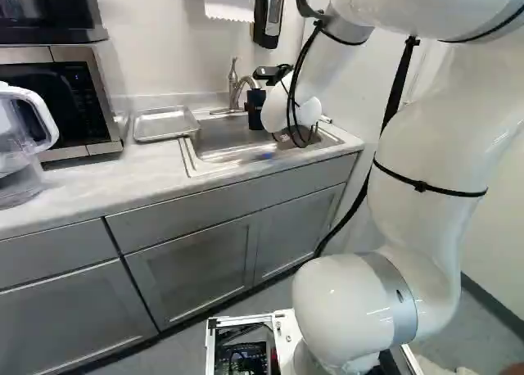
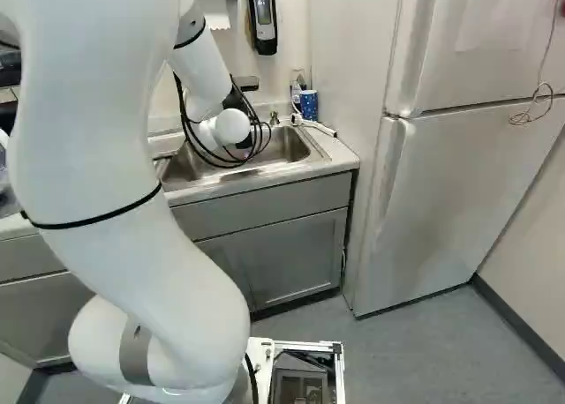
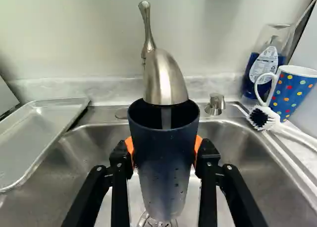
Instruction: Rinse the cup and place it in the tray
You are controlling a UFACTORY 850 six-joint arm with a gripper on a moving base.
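took twelve o'clock as straight ahead of the gripper (image 1: pixel 259 106). found same clenched on the dark blue cup (image 3: pixel 164 157), with orange pads (image 3: pixel 130 147) against its wall at nine and three o'clock. observed cup held over the sink (image 3: pixel 237 147), roughly upright, mouth up, with droplets on its side. noted at twelve, directly above the cup's mouth, the curved faucet (image 3: pixel 164 78), with an apparent thin stream of water down inside. recorded at ten o'clock, beside the sink on the surface (image 1: pixel 106 174), the metal tray (image 3: pixel 39 133), well apart from the cup. located at one o'clock, behind the basin, a small metal dispenser (image 3: pixel 215 103). logged at two o'clock a white brush (image 3: pixel 261 118) with dark bristles, touching a dotted blue mug (image 3: pixel 294 93), with a bottle of blue liquid (image 3: pixel 262 63) just behind. listed beyond the tray, toward nine, a microwave (image 1: pixel 74 105). sighted paper towel (image 1: pixel 229 2) high on the wall, near twelve.
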